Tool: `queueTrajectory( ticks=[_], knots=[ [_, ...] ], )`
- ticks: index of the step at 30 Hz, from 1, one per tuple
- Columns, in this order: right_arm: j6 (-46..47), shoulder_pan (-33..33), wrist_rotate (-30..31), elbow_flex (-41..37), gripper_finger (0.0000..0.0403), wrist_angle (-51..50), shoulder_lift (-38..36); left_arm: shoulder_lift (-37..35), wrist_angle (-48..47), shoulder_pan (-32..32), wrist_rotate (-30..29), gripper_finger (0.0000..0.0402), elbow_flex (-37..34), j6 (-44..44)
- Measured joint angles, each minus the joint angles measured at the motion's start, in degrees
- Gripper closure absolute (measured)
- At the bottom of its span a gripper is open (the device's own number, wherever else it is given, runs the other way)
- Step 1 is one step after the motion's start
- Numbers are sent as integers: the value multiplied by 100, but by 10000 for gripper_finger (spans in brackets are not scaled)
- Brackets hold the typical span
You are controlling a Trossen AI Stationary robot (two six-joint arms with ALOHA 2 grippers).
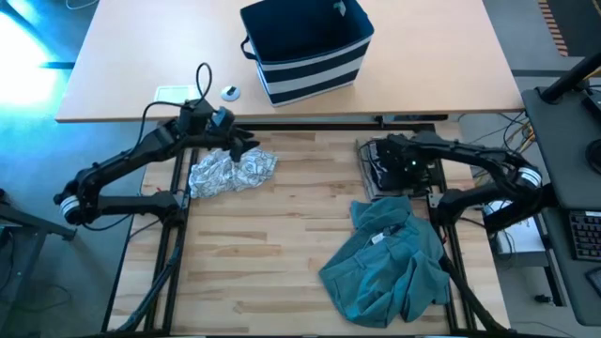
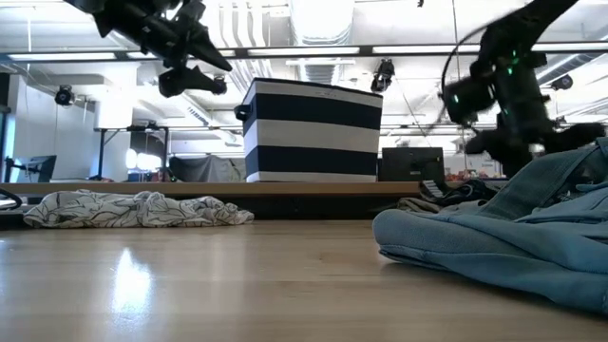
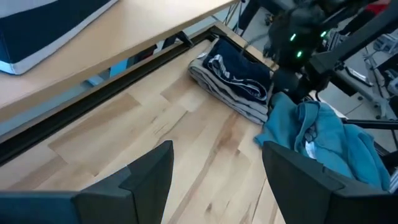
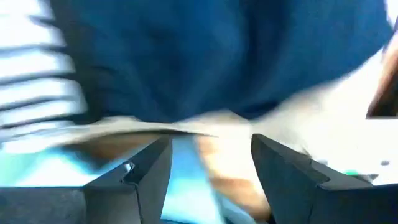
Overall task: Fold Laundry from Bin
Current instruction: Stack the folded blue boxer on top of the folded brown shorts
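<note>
The bin [image 1: 307, 45], navy with white stripes, stands on the far table. A grey-white patterned garment [image 1: 231, 171] lies crumpled at the worktable's far left. My left gripper [image 1: 246, 147] hangs open above that garment's far edge, with nothing between its fingers [image 3: 152, 171]. A folded stack with a dark navy, white-printed garment [image 3: 236, 70] on top lies at the far right. My right gripper [image 1: 390, 169] points down over the stack, open [image 4: 211, 146]. A teal-green garment [image 1: 390, 263] lies bunched at the near right.
A black rail [image 1: 310, 125] runs between the worktable and the far table. A white pad [image 1: 177, 95] and a small round thing [image 1: 230, 92] lie on the far table's left. The worktable's middle [image 1: 272, 244] shows bare wood.
</note>
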Motion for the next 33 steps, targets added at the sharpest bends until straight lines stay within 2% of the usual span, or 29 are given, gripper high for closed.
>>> queueTrajectory(
  ticks=[3,9,13,18,21,26,30,33],
  knots=[
    [-32,-18,199,446,188,45,-280,60,33,0,0,171,0,-52],
    [-949,-299,1397,1204,188,875,-310,130,137,0,-10,171,0,-202],
    [-1574,-719,1512,1239,188,1403,328,128,181,0,-11,171,0,-347],
    [-2354,-1168,1507,1142,188,2505,1497,61,181,0,-13,171,0,-559],
    [-2797,-1349,1531,1374,188,3070,2101,-17,181,0,-14,171,0,-733],
    [-3158,-1371,1662,2101,188,2647,2397,-178,181,0,-22,171,0,-956],
    [-3023,-1190,1659,2380,188,1725,1981,-226,181,0,-37,171,0,-972],
    [-2709,-1031,1659,2204,188,1190,1485,-224,182,0,-50,171,0,-989]
  ],
)
